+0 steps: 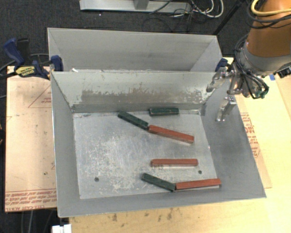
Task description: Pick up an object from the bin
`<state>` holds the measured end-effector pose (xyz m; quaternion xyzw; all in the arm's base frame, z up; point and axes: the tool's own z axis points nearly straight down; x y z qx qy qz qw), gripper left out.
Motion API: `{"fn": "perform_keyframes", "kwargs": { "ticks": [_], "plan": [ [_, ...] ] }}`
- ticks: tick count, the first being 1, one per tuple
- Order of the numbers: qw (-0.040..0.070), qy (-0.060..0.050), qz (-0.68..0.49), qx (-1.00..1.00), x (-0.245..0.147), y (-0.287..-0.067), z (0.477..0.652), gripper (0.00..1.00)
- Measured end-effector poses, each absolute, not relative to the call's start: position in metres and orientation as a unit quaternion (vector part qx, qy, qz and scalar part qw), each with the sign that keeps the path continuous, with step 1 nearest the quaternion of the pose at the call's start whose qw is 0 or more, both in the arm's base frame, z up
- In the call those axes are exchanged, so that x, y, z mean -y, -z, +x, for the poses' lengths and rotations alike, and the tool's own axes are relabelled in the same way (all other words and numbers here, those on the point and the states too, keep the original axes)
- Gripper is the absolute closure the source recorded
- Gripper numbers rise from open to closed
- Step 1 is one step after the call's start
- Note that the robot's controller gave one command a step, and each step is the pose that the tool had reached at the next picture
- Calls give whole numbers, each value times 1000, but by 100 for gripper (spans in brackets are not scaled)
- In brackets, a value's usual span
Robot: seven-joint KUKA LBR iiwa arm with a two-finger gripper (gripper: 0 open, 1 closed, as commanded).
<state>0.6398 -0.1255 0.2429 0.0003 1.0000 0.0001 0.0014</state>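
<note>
The short dark green bar (164, 111) lies flat at the foot of the back wall, off to the left of the gripper (219, 97) and well apart from it. Just in front of that bar, a long stick with a green end and a red end (170, 134) lies slantwise on the floor; its red tip points toward the gripper's side and is about as close to the gripper as the bar is. Farther forward from the gripper lies a plain red bar (174, 163), and beyond it, close to the front wall, a second green-and-red stick (198, 184).

The gripper hangs over the sloping right wall of the bin (63, 144), near the back right corner and above the floor. Its two metal fingers (225, 109) stand spread apart with nothing between them. The arm (269, 38) reaches in from the right, its orange cover above the wrist and cables looped beside it.
</note>
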Motion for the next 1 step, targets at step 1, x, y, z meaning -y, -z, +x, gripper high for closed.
{"fn": "perform_keyframes", "kwargs": {
  "ticks": [1],
  "plan": [
    [3, 0, -51, -999, 96, -179, 644, 0]
  ]
}}
